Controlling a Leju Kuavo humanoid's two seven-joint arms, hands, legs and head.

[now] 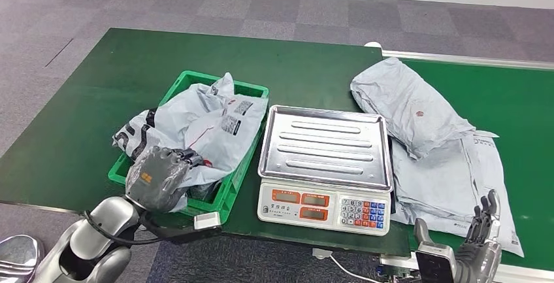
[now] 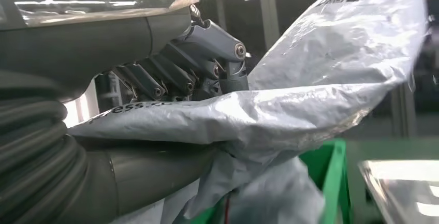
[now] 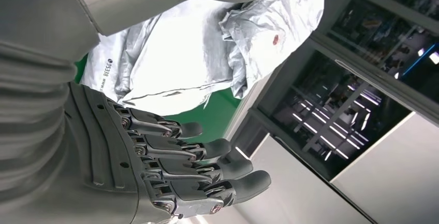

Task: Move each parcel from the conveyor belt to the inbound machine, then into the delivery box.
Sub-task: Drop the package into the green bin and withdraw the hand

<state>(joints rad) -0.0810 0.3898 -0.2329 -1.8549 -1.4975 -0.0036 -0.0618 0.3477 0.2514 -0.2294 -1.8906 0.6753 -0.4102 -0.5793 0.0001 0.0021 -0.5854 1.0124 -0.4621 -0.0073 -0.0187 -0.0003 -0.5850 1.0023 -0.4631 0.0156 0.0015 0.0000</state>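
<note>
A: Head view, entry one. Left hand (image 1: 157, 178) sits at the near-left corner of the green crate (image 1: 251, 90), fingers curled down over a grey poly mailer (image 1: 209, 123). Left wrist view confirms it: thumb under, fingers (image 2: 217, 53) over, mailer film pinched between them.

B: So clamped on that mailer, which is held up above the crate. And the right?

A: Right hand (image 1: 473, 240) is at the near-right edge of the green belt (image 1: 529, 100), fingers straight and spread, holding nothing. Right wrist view shows the same flat, apart fingers (image 3: 207, 149).

B: Which way is the next parcel from it?

A: Just beyond it, far and slightly left. A flat grey mailer (image 1: 451, 185) lies nearest the right hand, long axis running near to far. A plumper grey parcel (image 1: 408, 103) rests on its far end, angled from far-left toward near-right.

B: Scale?

A: Steel-topped weighing scale (image 1: 325, 146) between crate and belt, pan bare.

B: Nearer arm?

A: Right, clearly. Judgement: the flat mailer's near end is the closest grasp, though the parcel atop it may drag.
</note>
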